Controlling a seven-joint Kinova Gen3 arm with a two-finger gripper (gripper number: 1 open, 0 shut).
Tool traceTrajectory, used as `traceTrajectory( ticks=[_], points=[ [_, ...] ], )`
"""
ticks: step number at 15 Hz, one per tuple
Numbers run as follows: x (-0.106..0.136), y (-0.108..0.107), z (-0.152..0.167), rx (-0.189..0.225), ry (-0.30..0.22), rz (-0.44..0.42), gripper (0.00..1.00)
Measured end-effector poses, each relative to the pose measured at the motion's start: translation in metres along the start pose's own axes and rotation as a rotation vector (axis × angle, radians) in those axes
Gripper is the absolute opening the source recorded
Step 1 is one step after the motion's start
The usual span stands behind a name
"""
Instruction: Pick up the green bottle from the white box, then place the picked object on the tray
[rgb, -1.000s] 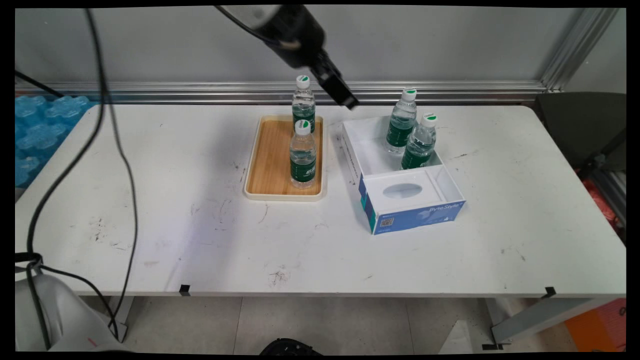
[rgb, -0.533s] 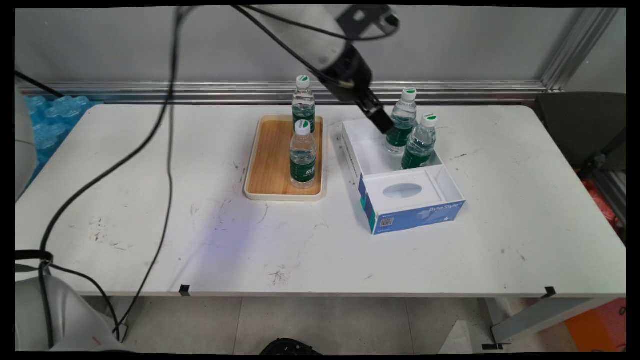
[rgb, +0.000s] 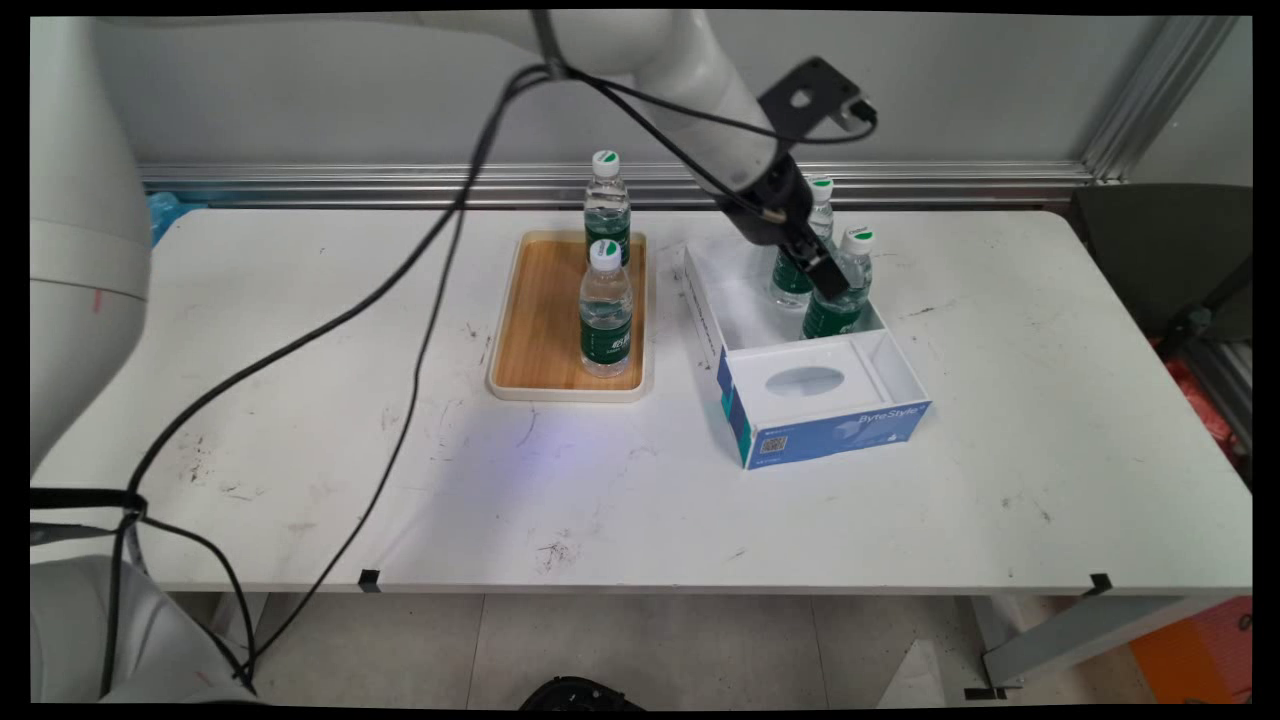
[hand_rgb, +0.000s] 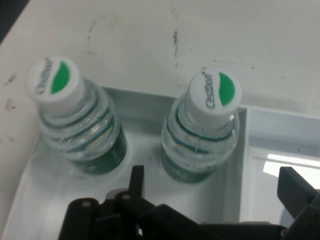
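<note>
Tool (rgb: 829, 279) is hovering spread, gripping nothing, over the nearer boxed bottle (hand_rgb: 204, 131) in the box (rgb: 741, 309) toward the tabletop's (rgb: 300, 420) far edge, probably not touching; tray (rgb: 530, 330) is carrying two.

Even, diffuse overhead light fills the main view, bright enough that the scuffed white counter (rgb: 300, 330) shows only soft, faint shadows, such as the pale ones beside the shallow wooden tray with a cream rim (rgb: 520, 320) and the open blue-and-white cardboard box (rgb: 800, 440). The straight aluminium rail along the grey wall (rgb: 400, 185) shows no visible wide-lens distortion. The hand view is softer and mildly blurred, with the black claw (hand_rgb: 210, 200) dark and out of focus, and gentle glare on the clear plastic bottles with white-and-green caps (hand_rgb: 205, 135).
</note>
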Motion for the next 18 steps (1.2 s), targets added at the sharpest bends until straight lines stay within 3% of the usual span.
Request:
traceTrajectory(
  ticks=[8,13,14,18],
  points=[
    [0.018,0.001,0.060,-0.013,-0.006,0.022,1.00],
    [0.020,0.000,0.073,-0.009,-0.008,0.030,1.00],
    [0.020,0.000,0.075,-0.009,-0.008,0.032,0.00],
    [0.020,-0.001,0.072,0.003,0.000,0.034,0.00]
  ],
)
